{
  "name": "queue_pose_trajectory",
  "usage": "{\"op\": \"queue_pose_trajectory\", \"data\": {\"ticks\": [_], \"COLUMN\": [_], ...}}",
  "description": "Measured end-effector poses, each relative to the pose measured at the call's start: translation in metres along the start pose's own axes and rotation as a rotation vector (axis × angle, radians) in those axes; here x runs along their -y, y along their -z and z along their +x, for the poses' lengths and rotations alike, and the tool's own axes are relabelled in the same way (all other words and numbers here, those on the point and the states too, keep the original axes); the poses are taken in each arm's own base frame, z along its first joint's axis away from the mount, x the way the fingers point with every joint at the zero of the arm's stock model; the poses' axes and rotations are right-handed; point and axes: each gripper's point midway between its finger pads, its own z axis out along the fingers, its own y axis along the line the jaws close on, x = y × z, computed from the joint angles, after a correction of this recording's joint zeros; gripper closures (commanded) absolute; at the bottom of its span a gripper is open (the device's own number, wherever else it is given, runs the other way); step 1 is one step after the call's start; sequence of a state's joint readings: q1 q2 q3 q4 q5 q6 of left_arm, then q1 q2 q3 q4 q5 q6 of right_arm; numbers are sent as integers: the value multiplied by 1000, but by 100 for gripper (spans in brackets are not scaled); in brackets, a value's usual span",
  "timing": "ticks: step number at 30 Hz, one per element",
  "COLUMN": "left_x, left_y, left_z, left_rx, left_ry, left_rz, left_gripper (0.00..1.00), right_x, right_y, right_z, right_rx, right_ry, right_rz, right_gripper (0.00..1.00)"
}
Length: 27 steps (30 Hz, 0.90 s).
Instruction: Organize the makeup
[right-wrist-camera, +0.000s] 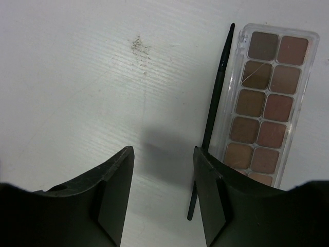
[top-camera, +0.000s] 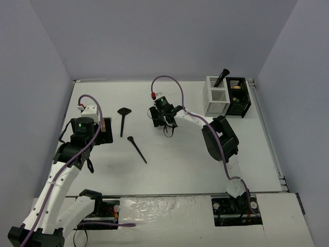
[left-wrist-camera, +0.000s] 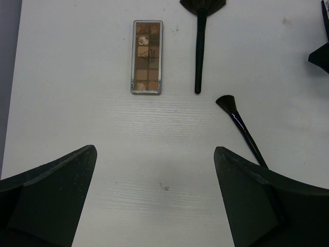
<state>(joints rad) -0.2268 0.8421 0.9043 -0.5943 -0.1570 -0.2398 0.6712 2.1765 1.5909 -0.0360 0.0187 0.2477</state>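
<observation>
The white table [top-camera: 180, 170] carries two slatted organizer boxes at its far right corner, one white [top-camera: 216, 98] and one black [top-camera: 239, 98]; a black brush [top-camera: 221, 77] stands upright in the white one. The remaining makeup lies loose, well apart from the boxes. The left gripper [left-wrist-camera: 155, 152] hovers with jaws spread wide and empty; ahead of it lie a flat brown palette [left-wrist-camera: 147, 56], a fan brush [left-wrist-camera: 199, 51] and an angled brush [left-wrist-camera: 241, 128], none touching. The right gripper [right-wrist-camera: 162, 154] is positioned low near mid-table with jaws partly open and nothing clamped between them. A second palette [right-wrist-camera: 267, 103] lies just beyond one finger, and a thin black liner brush [right-wrist-camera: 216, 92] lies alongside the palette's edge, its lower end emerging at that finger's inner face. The step in hand appears to be pickup of the thin brush by the right arm. The next move calls for shifting the jaws sideways to straddle the handle, descending to the surface, then closing without catching the palette edge.
</observation>
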Motion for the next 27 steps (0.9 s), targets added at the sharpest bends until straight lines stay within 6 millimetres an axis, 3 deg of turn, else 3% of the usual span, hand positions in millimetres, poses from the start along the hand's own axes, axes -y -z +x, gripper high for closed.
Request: {"op": "queue_pose_trajectory", "data": {"ticks": [13,27], "left_x": [1,1], "left_y": [0,-1], "left_z": [0,1], "left_rx": [-1,-4], "left_ry": [0,0], "left_rz": [3,3], "left_gripper": [3,3], "right_x": [17,29], "right_y": [-9,-18], "right_z": [2,-3], "right_rx": [-9,-11], "right_ry": [-31,-24], "right_rz": [27,50], "right_gripper": [55,64]}}
